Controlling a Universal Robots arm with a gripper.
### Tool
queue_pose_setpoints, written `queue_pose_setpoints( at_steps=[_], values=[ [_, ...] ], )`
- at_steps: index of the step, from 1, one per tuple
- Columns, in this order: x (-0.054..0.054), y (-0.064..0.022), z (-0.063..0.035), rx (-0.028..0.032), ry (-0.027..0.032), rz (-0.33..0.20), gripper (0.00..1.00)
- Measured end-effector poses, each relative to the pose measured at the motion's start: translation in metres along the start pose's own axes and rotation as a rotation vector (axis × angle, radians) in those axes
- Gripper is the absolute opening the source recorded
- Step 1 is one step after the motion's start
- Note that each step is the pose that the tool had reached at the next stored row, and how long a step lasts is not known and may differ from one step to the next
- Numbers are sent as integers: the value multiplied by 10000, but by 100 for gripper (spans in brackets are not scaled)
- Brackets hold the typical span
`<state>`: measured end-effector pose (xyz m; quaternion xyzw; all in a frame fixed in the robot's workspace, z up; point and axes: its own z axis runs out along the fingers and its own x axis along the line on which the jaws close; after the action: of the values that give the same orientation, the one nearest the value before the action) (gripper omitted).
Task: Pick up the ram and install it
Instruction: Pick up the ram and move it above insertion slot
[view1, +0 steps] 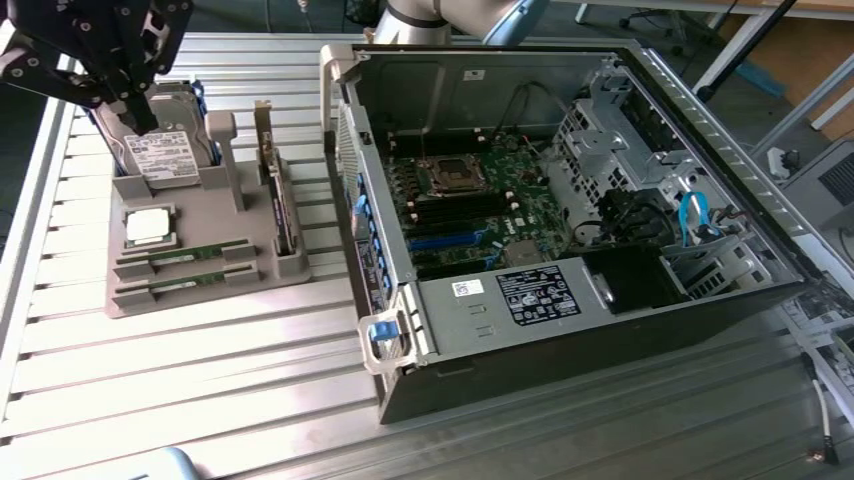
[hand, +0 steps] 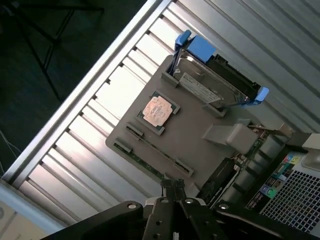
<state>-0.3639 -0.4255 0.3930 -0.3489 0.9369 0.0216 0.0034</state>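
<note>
No word or number can be read with certainty. The hard drive (view1: 184, 120) carries a white label (view1: 160, 160) with lines of dark print, too small to read. On the computer case (view1: 561, 370) there is a black label (view1: 538, 297) with white print and small symbols, a small white sticker (view1: 466, 288) just beside it, and another white sticker (view1: 474, 74) on the inner wall. In the wrist view, small coloured ports (hand: 277, 180) stand on the case, any marking on them also unreadable.
</note>
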Motion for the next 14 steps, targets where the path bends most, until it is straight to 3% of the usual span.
queue_pose_setpoints(
  at_steps=[14],
  values=[
    [-1, -1, 0, -39, 83, -2068, 11]
  ],
)
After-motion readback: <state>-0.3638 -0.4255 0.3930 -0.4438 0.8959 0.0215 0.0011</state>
